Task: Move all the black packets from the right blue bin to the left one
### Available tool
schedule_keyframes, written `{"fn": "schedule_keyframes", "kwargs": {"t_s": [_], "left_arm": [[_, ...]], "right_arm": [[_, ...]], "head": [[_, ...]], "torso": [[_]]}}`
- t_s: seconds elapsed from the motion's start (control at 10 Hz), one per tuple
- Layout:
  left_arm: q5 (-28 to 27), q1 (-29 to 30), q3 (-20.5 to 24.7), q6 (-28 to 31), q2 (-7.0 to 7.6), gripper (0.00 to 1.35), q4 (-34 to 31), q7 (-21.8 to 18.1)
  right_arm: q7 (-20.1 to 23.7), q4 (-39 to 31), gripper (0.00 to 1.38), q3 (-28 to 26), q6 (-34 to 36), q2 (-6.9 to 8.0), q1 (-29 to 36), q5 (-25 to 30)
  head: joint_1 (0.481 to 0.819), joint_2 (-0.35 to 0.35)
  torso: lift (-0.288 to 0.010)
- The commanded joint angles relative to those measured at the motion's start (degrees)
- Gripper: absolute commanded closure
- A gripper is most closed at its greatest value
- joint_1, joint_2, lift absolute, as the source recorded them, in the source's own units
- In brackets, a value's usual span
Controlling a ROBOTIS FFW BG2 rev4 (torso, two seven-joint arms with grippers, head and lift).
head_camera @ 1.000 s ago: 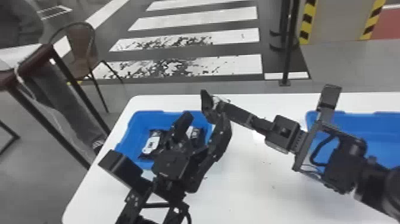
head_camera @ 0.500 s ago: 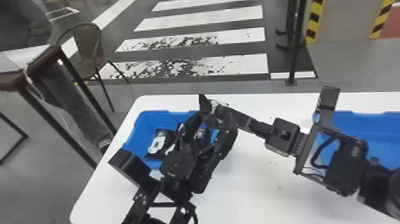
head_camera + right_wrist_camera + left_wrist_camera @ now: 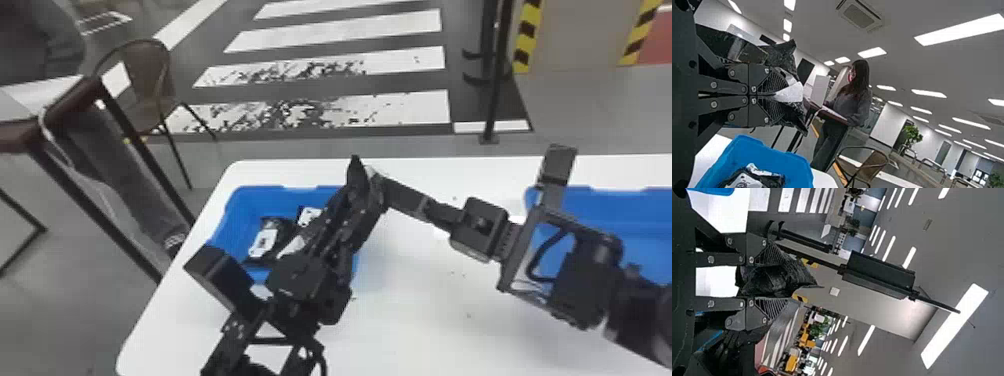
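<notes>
In the head view, my left gripper (image 3: 364,196) and my right gripper (image 3: 384,184) meet above the left blue bin's (image 3: 250,200) right side, a black packet (image 3: 356,172) between them. The left wrist view has the bunched packet (image 3: 770,280) squeezed between the fingers of my left gripper (image 3: 779,280). My right gripper (image 3: 775,94) is shut on a flat edge of that packet (image 3: 789,94). Black packets with white labels (image 3: 264,242) lie inside the left bin. The right blue bin (image 3: 620,215) is partly behind my right arm.
Both bins stand on a white table (image 3: 410,295), whose rounded left edge shows. Beyond it are a brown chair (image 3: 147,75), a dark side table (image 3: 65,117) with a person beside it, and a black post (image 3: 492,90).
My left gripper's fingers have drawn together around the packet. The head view has shifted a little, while my right gripper has stayed nearly still above the table.
</notes>
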Motion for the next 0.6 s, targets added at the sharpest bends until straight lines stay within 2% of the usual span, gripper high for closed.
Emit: {"fn": "schedule_keyframes", "kwargs": {"t_s": [0.0, 0.3, 0.5], "left_arm": [[-0.01, 0.02, 0.14, 0.33, 0.01, 1.21, -0.03, -0.06], [-0.58, 0.16, 0.14, -0.94, -0.08, 1.21, -0.17, 0.11], [-0.81, 0.16, 0.26, -1.78, -0.08, 1.21, -0.17, 0.20]], "right_arm": [[0.14, -0.03, 1.16, 0.01, 0.01, -0.06, -0.03, 0.00], [0.31, -0.03, 1.15, 0.01, -0.27, -0.06, 0.25, -0.35], [0.49, 0.53, 1.04, 0.01, -1.12, -0.06, 0.25, -1.26]], "head": [[0.695, 0.261], [0.695, 0.263], [0.695, 0.265]], "torso": [[-0.140], [-0.140], [-0.140]]}}
